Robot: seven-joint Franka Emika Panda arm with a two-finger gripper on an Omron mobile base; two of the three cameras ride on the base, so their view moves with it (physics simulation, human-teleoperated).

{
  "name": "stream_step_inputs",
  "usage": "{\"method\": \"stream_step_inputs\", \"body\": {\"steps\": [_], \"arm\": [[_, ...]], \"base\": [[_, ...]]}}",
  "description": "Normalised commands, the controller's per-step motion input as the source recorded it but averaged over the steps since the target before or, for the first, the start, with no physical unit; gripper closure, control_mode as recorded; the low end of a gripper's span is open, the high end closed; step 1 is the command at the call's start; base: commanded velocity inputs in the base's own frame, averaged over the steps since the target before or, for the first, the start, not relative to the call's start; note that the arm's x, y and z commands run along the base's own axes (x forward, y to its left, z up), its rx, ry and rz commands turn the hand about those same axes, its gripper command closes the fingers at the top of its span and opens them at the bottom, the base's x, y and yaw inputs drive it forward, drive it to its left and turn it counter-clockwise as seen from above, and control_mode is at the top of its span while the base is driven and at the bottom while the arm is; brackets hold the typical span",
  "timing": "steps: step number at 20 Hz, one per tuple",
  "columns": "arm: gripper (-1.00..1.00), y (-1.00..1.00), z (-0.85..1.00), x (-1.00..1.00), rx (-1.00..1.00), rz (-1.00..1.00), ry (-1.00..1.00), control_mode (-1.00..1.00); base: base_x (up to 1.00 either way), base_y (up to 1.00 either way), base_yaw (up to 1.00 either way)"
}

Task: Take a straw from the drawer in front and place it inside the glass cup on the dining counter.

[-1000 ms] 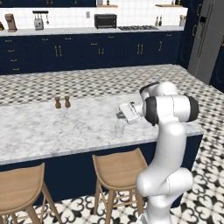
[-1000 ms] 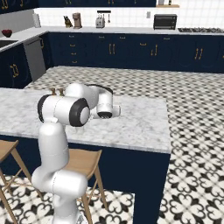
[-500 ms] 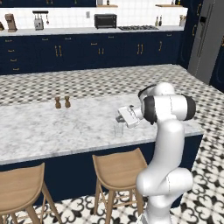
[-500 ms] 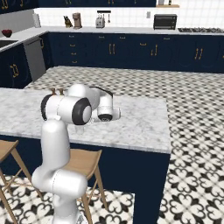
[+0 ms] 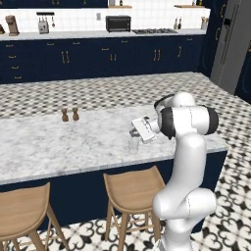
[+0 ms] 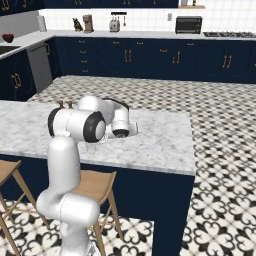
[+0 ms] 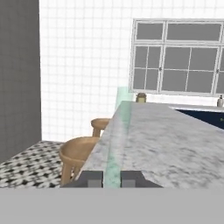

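We are holding the straw [image 7: 117, 144] pinched in our closed gripper [image 7: 111, 179], carrying it just above the glass cup [image 5: 133, 144] on the dining counter [image 5: 59, 147]; fetching looks finished, insertion and release are remaining.

Dining counter [image 5: 59, 142] top mostly bare marble, open to left and far side. Two brown shakers [image 5: 69, 114] stand close together toward far left. Glass cup [image 5: 133, 144] sits near front edge, just below gripper [image 7: 111, 178]. Stools [image 5: 130, 188] tucked under the front.
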Motion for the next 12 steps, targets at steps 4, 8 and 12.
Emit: {"method": "stream_step_inputs", "body": {"steps": [4, 8, 12], "arm": [[-1.0, -0.05, -0.01, -0.01, 0.0, 0.0, -0.08, -1.0], [-1.0, -0.23, 0.0, -0.08, -0.02, 0.0, -0.09, -1.0], [-1.0, -0.27, 0.2, -0.1, -0.08, 0.0, -0.09, -1.0]], "base": [[0.0, 0.0, 0.0], [0.0, 0.0, 0.0], [0.0, 0.0, 0.0]]}}
